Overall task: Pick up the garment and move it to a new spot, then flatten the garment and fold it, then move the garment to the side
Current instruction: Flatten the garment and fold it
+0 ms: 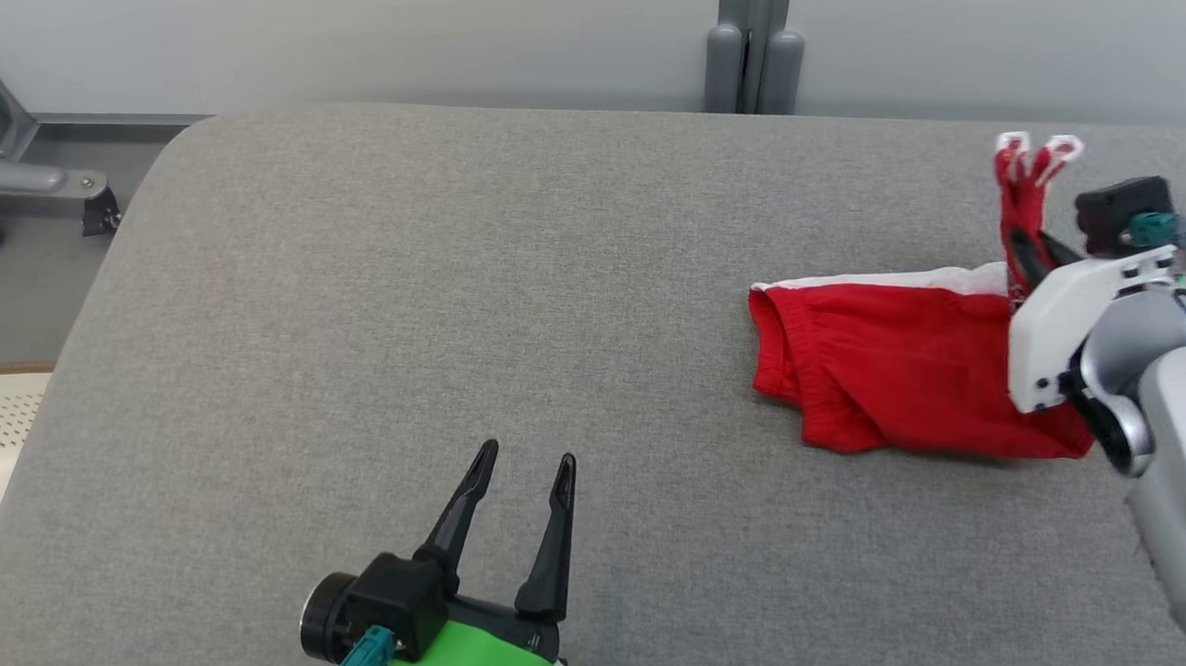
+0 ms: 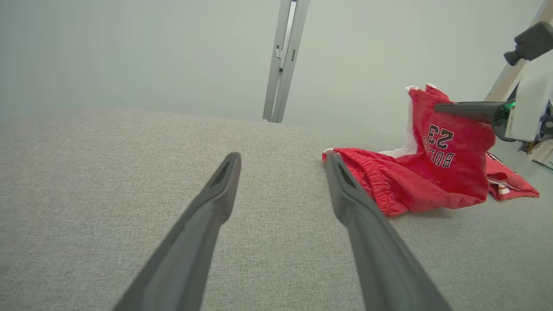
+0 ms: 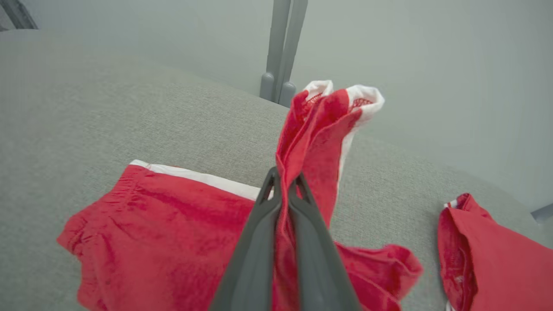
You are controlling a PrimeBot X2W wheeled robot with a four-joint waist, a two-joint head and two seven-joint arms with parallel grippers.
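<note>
The left gripper is held open at the near middle, its two dark fingers spread with nothing between them, over the grey woven pad. Farther right, the red garment, white-trimmed with a gathered waistband, lies crumpled on the pad. One fold is pinched upright by the closed right gripper. A second red cloth lies to its right. A grey post stands at the far wall.

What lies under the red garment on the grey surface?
The red garment lies directly on the grey surface; the right gripper holds one edge up. Anything beneath its flat part is covered.
</note>
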